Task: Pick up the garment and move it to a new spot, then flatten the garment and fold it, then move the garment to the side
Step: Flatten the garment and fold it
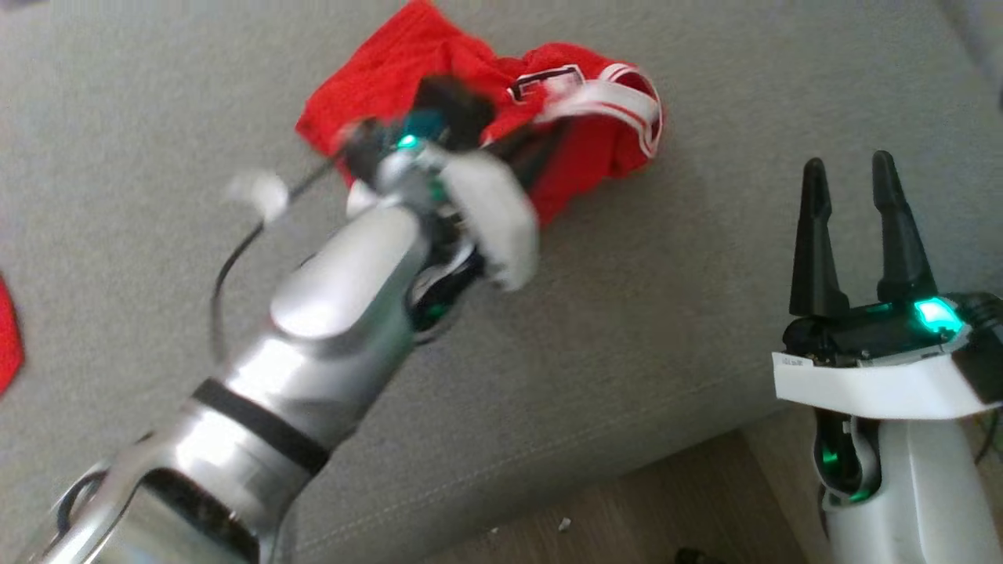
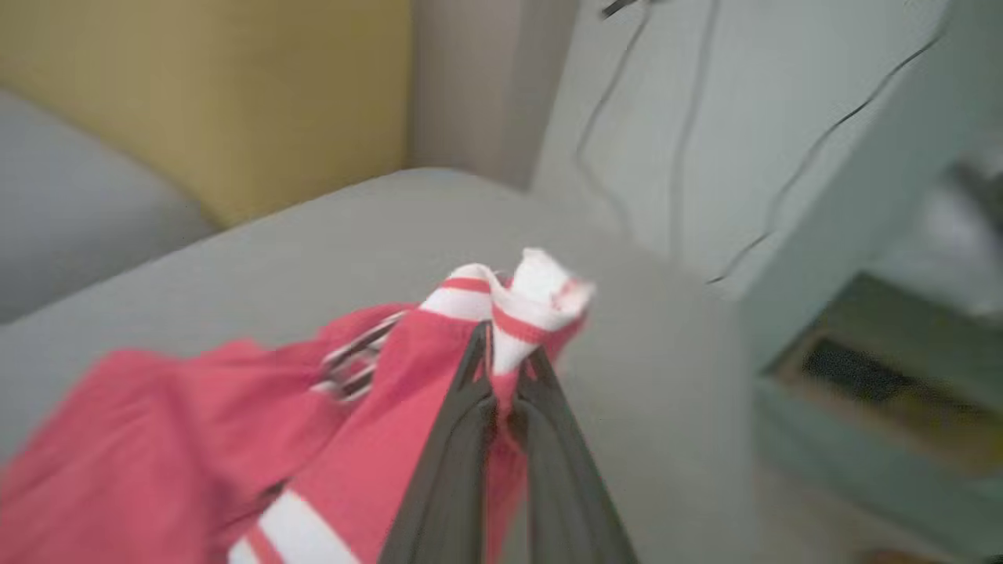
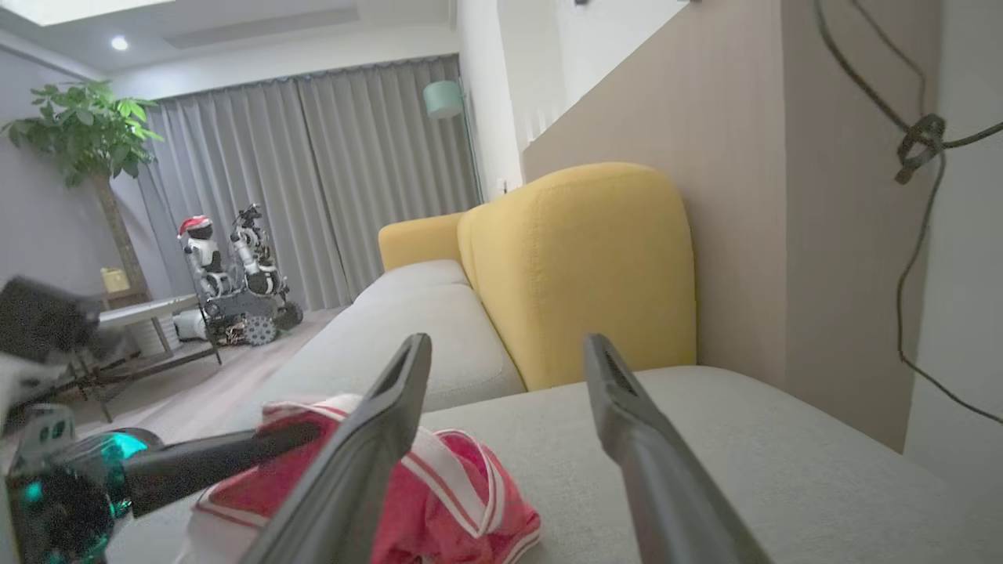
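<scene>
The garment (image 1: 439,70) is a crumpled red piece with white stripes, lying on the grey couch seat (image 1: 705,94) at the top centre of the head view. My left gripper (image 1: 548,137) reaches into it from the lower left, blurred. In the left wrist view the left gripper (image 2: 505,348) is shut on the garment's (image 2: 196,439) white-and-red striped band, which bunches up above the tips. My right gripper (image 1: 850,164) stands open at the lower right, apart from the cloth. In the right wrist view the garment (image 3: 462,501) and the left fingers (image 3: 219,458) show at the lower left.
A yellow cushion (image 3: 580,266) stands behind the seat against a beige wall with hanging cables (image 3: 917,157). Wooden floor (image 1: 627,509) shows past the seat's front edge. Another red item (image 1: 6,337) lies at the far left edge. A second robot (image 3: 235,274) is parked across the room.
</scene>
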`<state>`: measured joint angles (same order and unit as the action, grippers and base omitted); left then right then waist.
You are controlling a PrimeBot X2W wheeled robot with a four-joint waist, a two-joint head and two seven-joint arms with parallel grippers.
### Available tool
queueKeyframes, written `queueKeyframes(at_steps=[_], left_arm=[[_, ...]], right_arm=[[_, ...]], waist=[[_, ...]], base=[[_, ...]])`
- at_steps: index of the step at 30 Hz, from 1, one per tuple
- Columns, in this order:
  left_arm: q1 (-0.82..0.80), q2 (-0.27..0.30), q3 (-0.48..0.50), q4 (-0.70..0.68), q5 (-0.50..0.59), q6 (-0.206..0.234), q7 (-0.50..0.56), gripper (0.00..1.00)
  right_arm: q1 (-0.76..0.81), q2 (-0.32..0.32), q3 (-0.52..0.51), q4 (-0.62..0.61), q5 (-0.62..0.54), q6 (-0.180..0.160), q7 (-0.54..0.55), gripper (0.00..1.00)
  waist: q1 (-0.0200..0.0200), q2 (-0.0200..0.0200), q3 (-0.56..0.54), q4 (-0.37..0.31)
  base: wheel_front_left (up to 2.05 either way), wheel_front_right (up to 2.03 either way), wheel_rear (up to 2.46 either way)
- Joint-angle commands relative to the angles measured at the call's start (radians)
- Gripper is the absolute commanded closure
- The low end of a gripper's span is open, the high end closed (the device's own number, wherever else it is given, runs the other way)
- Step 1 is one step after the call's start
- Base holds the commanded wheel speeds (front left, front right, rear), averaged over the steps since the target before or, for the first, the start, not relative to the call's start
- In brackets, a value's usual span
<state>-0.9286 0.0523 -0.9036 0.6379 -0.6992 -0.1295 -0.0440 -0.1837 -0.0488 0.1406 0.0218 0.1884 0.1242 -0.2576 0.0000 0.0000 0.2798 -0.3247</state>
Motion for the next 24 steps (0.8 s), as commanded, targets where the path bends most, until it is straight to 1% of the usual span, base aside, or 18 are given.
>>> queueKeyframes(at_steps=[1,2,4,6,7,10,11,12,13,17,18,21,24], left_arm=[[-0.106,-0.001,0.025,-0.075,-0.075,-0.001,0.032,1.00],[-0.133,-0.001,0.028,-0.115,-0.161,-0.001,0.070,1.00],[-0.188,-0.002,0.055,-0.166,-0.293,-0.001,0.107,1.00],[-0.250,-0.002,0.084,-0.192,-0.388,0.002,0.100,1.00],[-0.283,-0.002,0.094,-0.199,-0.433,0.012,0.090,1.00],[-0.399,-0.002,0.113,-0.181,-0.534,0.068,0.017,1.00],[-0.441,-0.002,0.113,-0.156,-0.546,0.089,-0.014,1.00],[-0.441,-0.002,0.113,-0.156,-0.546,0.089,-0.014,1.00],[-0.507,-0.002,0.116,-0.091,-0.554,0.114,-0.077,1.00],[-0.571,-0.001,0.172,0.049,-0.577,0.115,-0.171,1.00],[-0.571,-0.001,0.172,0.049,-0.577,0.115,-0.171,1.00],[-0.561,0.036,0.201,0.147,-0.569,0.107,-0.194,1.00],[-0.477,0.091,0.205,0.244,-0.572,0.113,-0.191,1.00]], right_arm=[[0.007,-0.001,0.022,-0.031,0.011,0.007,-0.004,0.00],[0.009,-0.001,0.020,-0.033,0.017,0.007,-0.004,0.00],[0.014,-0.001,0.018,-0.034,0.027,0.007,-0.004,0.00],[0.021,-0.001,0.016,-0.037,0.035,0.007,-0.004,0.00],[0.025,-0.001,0.016,-0.038,0.036,0.007,-0.004,0.00],[0.039,-0.001,0.016,-0.041,0.034,0.007,-0.004,0.00],[0.041,-0.001,0.014,-0.044,0.033,0.007,-0.004,0.00],[0.041,-0.001,0.014,-0.044,0.033,0.007,-0.004,0.00],[0.041,-0.001,0.010,-0.052,0.032,0.007,-0.004,0.00],[0.050,-0.001,-0.003,-0.068,0.021,0.007,-0.004,0.00],[0.050,-0.001,-0.003,-0.068,0.021,0.007,-0.004,0.00],[0.055,-0.001,-0.012,-0.073,0.010,0.007,-0.004,0.00],[0.057,-0.001,-0.014,-0.079,0.005,0.007,-0.004,0.00]], waist=[[0.0000,0.0000,-0.037,-0.029],[0.0000,0.0000,-0.046,-0.035],[0.0000,0.0000,-0.067,-0.049],[0.0000,0.0000,-0.084,-0.060],[0.0000,0.0000,-0.093,-0.065],[0.0000,0.0000,-0.112,-0.071],[0.0000,0.0000,-0.114,-0.069],[0.0000,0.0000,-0.114,-0.069],[0.0000,0.0000,-0.117,-0.063],[0.0000,0.0000,-0.123,-0.031],[0.0000,0.0000,-0.123,-0.031],[0.0000,0.0000,-0.124,0.008],[0.0000,0.0000,-0.120,0.046]], base=[[0.00,0.00,0.00],[0.00,0.00,0.00],[0.00,0.00,0.00],[0.00,0.00,0.00],[0.00,0.00,0.00],[0.00,0.00,0.00],[0.00,0.00,0.00],[0.00,0.00,0.00],[0.00,0.00,0.00],[0.00,0.00,0.00],[0.00,0.00,0.00],[0.00,0.00,0.00],[0.00,0.00,0.00]])
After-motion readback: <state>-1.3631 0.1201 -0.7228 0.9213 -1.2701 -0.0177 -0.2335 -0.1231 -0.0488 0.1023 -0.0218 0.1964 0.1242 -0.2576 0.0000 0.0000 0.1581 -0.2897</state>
